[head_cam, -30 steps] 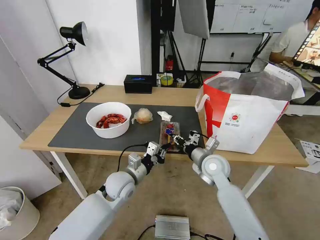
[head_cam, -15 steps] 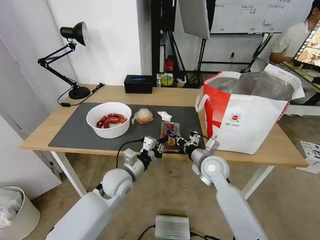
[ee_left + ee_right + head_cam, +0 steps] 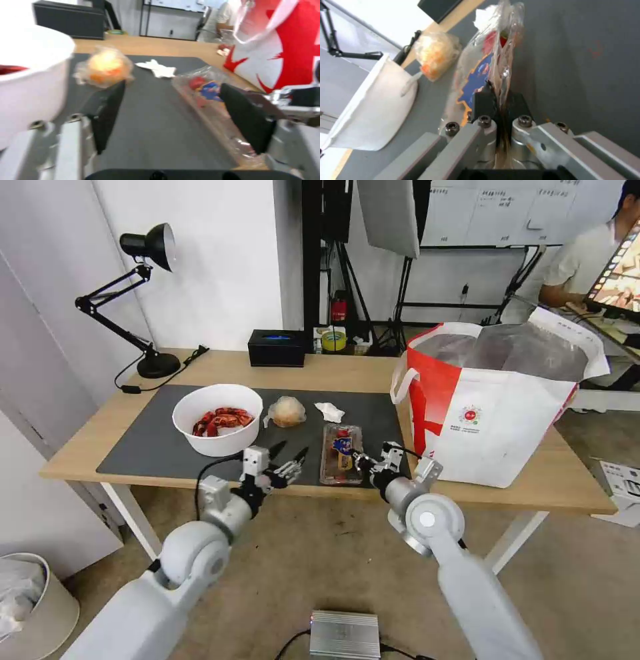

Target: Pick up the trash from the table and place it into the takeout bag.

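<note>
The right claw (image 3: 363, 463) is pinched tight on the near right edge of the clear plastic clamshell tray (image 3: 340, 452), its black pads pressed together on the thin plastic in the right wrist view (image 3: 498, 100). The tray lies flat on the dark grey mat (image 3: 153, 447), near the front edge of the surface (image 3: 320, 370), with red bits and a blue label inside. The left claw (image 3: 289, 459) hovers with its fingers spread wide and holding nothing, on the side of the tray away from the takeout bag (image 3: 493, 407) and clear of the tray.

Taking the tray as the landmark: just behind it lies the crumpled white tissue (image 3: 329, 412); behind it and toward the bowl side sits the clear-wrapped pale-orange lump (image 3: 286, 412); farther out on that side stands the white round bowl (image 3: 217, 419) with red scraps in it. On the tray's opposite side the takeout bag stands upright and open, silvery lining showing, a white loop handle hanging on the side facing the tray. Nothing lies between the tray and the bag.

Well behind the tray, at the back of the surface, sits a black box (image 3: 276, 347), with a roll of tape (image 3: 333, 340) off the table beyond its back edge. A black desk lamp (image 3: 137, 293) stands at the far corner beyond the bowl. The surface is light wood on white legs, against a white wall; a white bin (image 3: 27, 607) stands on the floor, and a small metal box (image 3: 343, 633) lies on the floor in front of the robot.
</note>
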Controlling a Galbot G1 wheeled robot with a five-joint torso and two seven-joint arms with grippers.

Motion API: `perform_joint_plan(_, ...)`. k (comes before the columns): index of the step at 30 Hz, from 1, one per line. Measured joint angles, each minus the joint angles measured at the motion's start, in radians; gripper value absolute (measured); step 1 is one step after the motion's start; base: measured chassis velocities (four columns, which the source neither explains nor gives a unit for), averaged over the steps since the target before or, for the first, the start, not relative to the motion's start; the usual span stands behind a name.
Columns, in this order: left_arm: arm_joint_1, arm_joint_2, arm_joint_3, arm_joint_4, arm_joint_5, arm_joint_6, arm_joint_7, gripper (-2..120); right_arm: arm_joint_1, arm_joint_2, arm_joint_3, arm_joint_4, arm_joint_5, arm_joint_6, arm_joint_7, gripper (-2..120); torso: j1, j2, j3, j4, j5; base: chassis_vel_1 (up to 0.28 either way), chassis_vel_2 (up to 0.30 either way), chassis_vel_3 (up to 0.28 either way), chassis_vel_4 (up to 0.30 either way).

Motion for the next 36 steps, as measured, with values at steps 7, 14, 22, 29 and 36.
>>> perform_joint_plan(7, 0.106, -0.005, -0.102, -0.045, 0.004, 0.008, 0.003, 99, -0.012, -0.041, 0.002, 0.066, 0.012, 0.001, -0.009, 0, 0.0, 0.0, 0.0, 0.0001, 0.0, 0.0, 0.0, 0.0, 0.0)
perform_joint_plan(14, 0.177, -0.023, -0.18, -0.077, 0.009, 0.008, 0.006, 100, -0.033, -0.093, 0.029, 0.156, 0.079, 0.001, 0.003, 0, 0.0, 0.0, 0.0, 0.0, 0.0001, 0.0, 0.0, 0.0, 0.0)
perform_joint_plan(22, 0.252, -0.036, -0.265, -0.108, 0.013, 0.007, 0.012, 100, -0.047, -0.164, 0.123, 0.266, 0.222, 0.001, 0.035, 0, 0.0, 0.0, 0.0, 0.0001, 0.0002, 0.0, 0.0, 0.0, 0.0)
perform_joint_plan(29, 0.299, -0.048, -0.313, -0.132, 0.017, 0.006, 0.013, 100, -0.029, -0.251, 0.268, 0.367, 0.383, 0.002, 0.069, 0, 0.0, 0.0, 0.0, 0.0, 0.0003, 0.0, 0.0, 0.0, 0.0)
perform_joint_plan(36, 0.327, -0.046, -0.342, -0.152, 0.017, 0.006, 0.014, 100, 0.008, -0.324, 0.375, 0.404, 0.54, 0.022, 0.124, 0, 0.0, 0.0, 0.0, 0.0001, 0.0002, 0.0, 0.0, 0.0, 0.0)
